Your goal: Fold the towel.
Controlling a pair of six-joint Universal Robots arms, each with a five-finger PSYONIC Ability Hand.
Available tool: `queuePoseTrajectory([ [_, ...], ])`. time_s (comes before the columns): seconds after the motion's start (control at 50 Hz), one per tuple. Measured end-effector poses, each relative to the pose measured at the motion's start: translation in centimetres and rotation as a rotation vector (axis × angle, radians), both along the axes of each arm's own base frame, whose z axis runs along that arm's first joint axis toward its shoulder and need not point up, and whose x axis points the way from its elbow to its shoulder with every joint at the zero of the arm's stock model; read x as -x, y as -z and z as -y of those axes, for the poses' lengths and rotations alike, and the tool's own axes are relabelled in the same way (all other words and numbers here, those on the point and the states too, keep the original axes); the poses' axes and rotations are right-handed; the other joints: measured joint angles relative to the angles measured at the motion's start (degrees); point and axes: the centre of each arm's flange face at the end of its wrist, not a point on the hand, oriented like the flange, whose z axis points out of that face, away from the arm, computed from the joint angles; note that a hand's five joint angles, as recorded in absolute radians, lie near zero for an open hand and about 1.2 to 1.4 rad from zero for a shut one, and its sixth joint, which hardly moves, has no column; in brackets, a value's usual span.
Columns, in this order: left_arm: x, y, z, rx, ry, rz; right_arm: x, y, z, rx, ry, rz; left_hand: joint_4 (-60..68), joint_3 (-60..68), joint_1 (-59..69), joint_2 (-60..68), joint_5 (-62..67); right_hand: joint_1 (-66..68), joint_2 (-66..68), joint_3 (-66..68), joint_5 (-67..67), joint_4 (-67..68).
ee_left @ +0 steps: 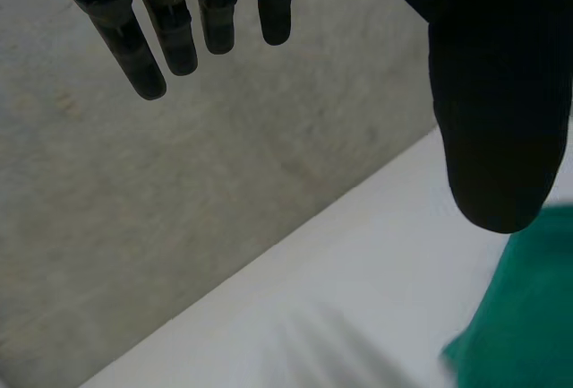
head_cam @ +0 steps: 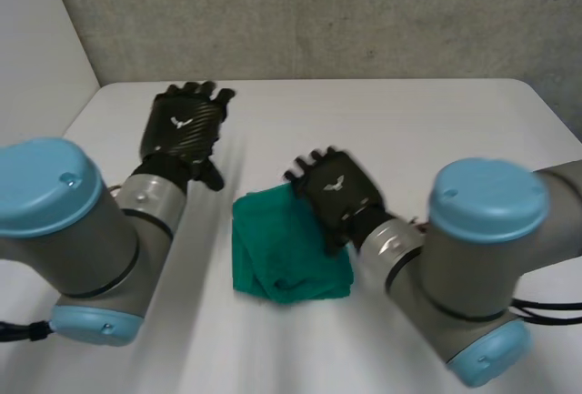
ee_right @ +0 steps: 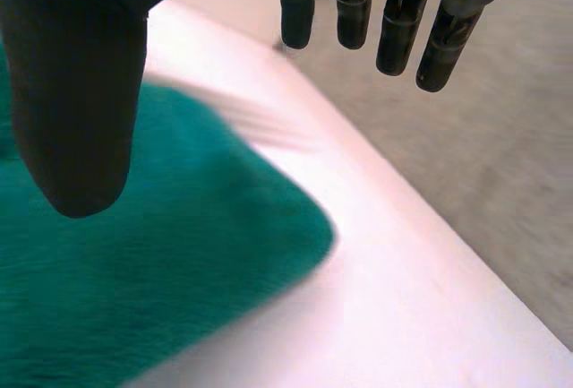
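My L hand [head_cam: 182,126] hovers over table [head_cam: 409,121], fingers straight, holding nothing. R hand [head_cam: 336,192] above green towel [head_cam: 286,257] far-right edge, fingers loose, empty.

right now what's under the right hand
The green towel on the white table lies under the right hand; its straight fingers reach past the towel's edge. The palm does not touch the cloth.

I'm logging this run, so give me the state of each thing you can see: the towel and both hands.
towel: folded into a rough square, a bit rumpled, lying on the table.
left hand: open, fingers straight, off to the side of the towel, apart from it.
right hand: open, fingers straight, over the towel's edge; not touching it.
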Motion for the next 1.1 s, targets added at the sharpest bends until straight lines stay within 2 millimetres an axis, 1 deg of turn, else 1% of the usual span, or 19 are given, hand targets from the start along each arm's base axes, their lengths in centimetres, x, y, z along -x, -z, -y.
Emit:
queuePoseTrajectory([
  [0.1, 2.8, -0.1, -1.5, -0.134, 0.087, -0.097, 2.0, -1.5, 2.0, -0.123, 0.094, 0.161, 0.0, 0.0, 0.0, 0.0, 0.0, 0.0, 0.0, 0.0, 0.0, 0.0],
  [0.18, 4.2, 1.2, -2.4, -0.280, 0.115, -0.130, 2.6, -1.8, 3.0, -0.223, 0.112, 0.228, 0.0, 0.0, 0.0, 0.0, 0.0, 0.0, 0.0, 0.0, 0.0, 0.0],
  [0.24, 4.5, 2.8, -2.8, -0.386, 0.105, -0.128, 2.5, -1.0, 3.5, -0.297, 0.118, 0.228, 0.0, 0.0, 0.0, 0.0, 0.0, 0.0, 0.0, 0.0, 0.0, 0.0],
  [0.36, 3.8, 6.6, -2.8, -0.524, 0.004, -0.069, 1.7, 2.9, 4.6, -0.444, 0.137, 0.144, 0.0, 0.0, 0.0, 0.0, 0.0, 0.0, 0.0, 0.0, 0.0, 0.0],
  [0.5, 2.1, 9.3, -2.9, -0.562, -0.101, 0.020, 1.2, 5.8, 5.2, -0.530, 0.157, 0.064, 0.0, 0.0, 0.0, 0.0, 0.0, 0.0, 0.0, 0.0, 0.0, 0.0],
  [0.6, 1.4, 10.3, -3.3, -0.550, -0.107, 0.122, 1.1, 6.4, 5.7, -0.525, 0.178, 0.046, 0.0, 0.0, 0.0, 0.0, -0.1, -0.5, -0.4, 0.0, 0.0, 0.0],
  [0.72, 1.2, 10.0, -3.5, -0.518, -0.088, 0.185, 1.2, 5.2, 6.3, -0.476, 0.210, 0.056, 0.0, 0.0, -0.5, 0.0, -0.1, -0.5, -0.4, 0.0, 0.0, 0.0],
  [0.74, 1.2, 9.6, -3.5, -0.503, -0.082, 0.193, 1.3, 4.6, 6.4, -0.458, 0.216, 0.064, 0.0, 0.0, -0.5, 0.0, -0.1, -0.5, -0.4, 0.0, 0.0, 0.0],
  [0.76, 1.4, 8.7, -3.4, -0.473, -0.072, 0.192, 1.4, 3.2, 6.6, -0.418, 0.228, 0.085, 0.0, 0.0, -0.5, 0.0, -0.1, -0.5, -0.4, 0.0, 0.0, 0.0],
  [0.78, 1.4, 8.7, -3.4, -0.473, -0.072, 0.192, 1.4, 3.2, 6.6, -0.418, 0.228, 0.085, 0.0, 0.0, -0.5, 0.0, -0.1, -0.5, -0.4, 0.0, 0.0, 0.0],
  [0.8, 1.6, 7.2, -3.2, -0.434, -0.064, 0.173, 1.6, 1.2, 6.8, -0.364, 0.238, 0.118, 0.0, 0.0, -0.5, 0.0, -0.2, -0.5, -0.4, 0.0, 0.0, 0.0],
  [0.82, 1.7, 6.0, -3.0, -0.405, -0.060, 0.152, 1.7, 0.1, 6.9, -0.332, 0.244, 0.138, 0.0, 0.0, -0.5, 0.0, -0.2, -0.5, -0.4, 0.0, 0.0, 0.0],
  [0.84, 1.7, 6.0, -3.0, -0.405, -0.060, 0.152, 1.7, 0.1, 6.9, -0.332, 0.244, 0.138, 0.0, 0.0, -0.5, 0.0, -0.2, -0.5, -0.4, 0.0, 0.0, 0.0],
  [0.92, 1.6, 0.3, -1.6, -0.275, -0.072, 0.042, 2.9, -5.8, 7.2, -0.155, 0.304, 0.252, 0.0, 0.0, -0.5, 0.0, -0.2, -0.5, -0.4, 0.0, 0.0, 0.0],
  [0.94, 1.0, -2.0, -0.9, -0.227, -0.091, -0.001, 3.7, -8.0, 7.3, -0.091, 0.340, 0.294, 0.0, 0.0, -0.5, 0.0, -0.2, -0.5, -0.4, 0.0, 0.0, 0.0],
  [0.96, 1.0, -2.0, -0.9, -0.227, -0.091, -0.001, 3.7, -8.0, 7.3, -0.091, 0.340, 0.294, 0.0, 0.0, -0.5, 0.0, -0.2, -0.5, -0.4, 0.0, 0.0, 0.0],
  [0.98, -0.1, -4.7, 0.1, -0.174, -0.115, -0.048, 4.9, -10.3, 7.6, -0.022, 0.388, 0.336, 0.0, 0.0, -0.5, 0.0, -0.2, -0.5, -0.4, 0.0, 0.0, 0.0],
  [1.04, -1.8, -7.8, 1.1, -0.123, -0.139, -0.094, 6.8, -12.8, 7.9, 0.055, 0.457, 0.373, 0.0, 0.0, -0.5, 0.0, -0.2, -0.5, -0.4, 0.0, 0.0, 0.0],
  [1.1, -3.6, -10.2, 1.6, -0.105, -0.143, -0.119, 8.4, -14.3, 8.2, 0.098, 0.509, 0.380, 0.0, 0.0, -0.5, 0.0, -0.2, -0.5, -0.4, 0.0, 0.0, 0.0],
])
